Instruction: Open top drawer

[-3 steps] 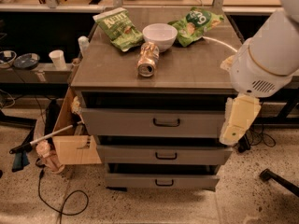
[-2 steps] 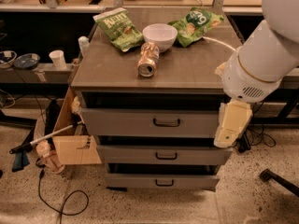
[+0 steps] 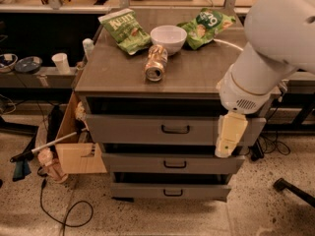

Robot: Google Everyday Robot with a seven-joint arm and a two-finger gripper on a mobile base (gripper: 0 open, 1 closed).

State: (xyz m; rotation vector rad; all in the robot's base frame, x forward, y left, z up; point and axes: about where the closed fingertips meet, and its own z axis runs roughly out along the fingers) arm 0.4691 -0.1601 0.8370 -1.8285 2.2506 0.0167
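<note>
Jaws hang by R end of top drawer (image 3: pixel 138 130) front, R of handle (image 3: pixel 175 129).

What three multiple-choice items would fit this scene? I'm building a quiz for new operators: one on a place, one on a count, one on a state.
1. The gripper hangs before the top drawer at its: A right end; B left end; C centre.
2. Green chip bags in view: A one; B two; C three.
3. The can is: A upright; B lying on its side; C held by the gripper.
Key: 1A, it is before the drawer front's right part. 2B, one lies each side of the bowl. 3B, its round end faces the camera.
</note>
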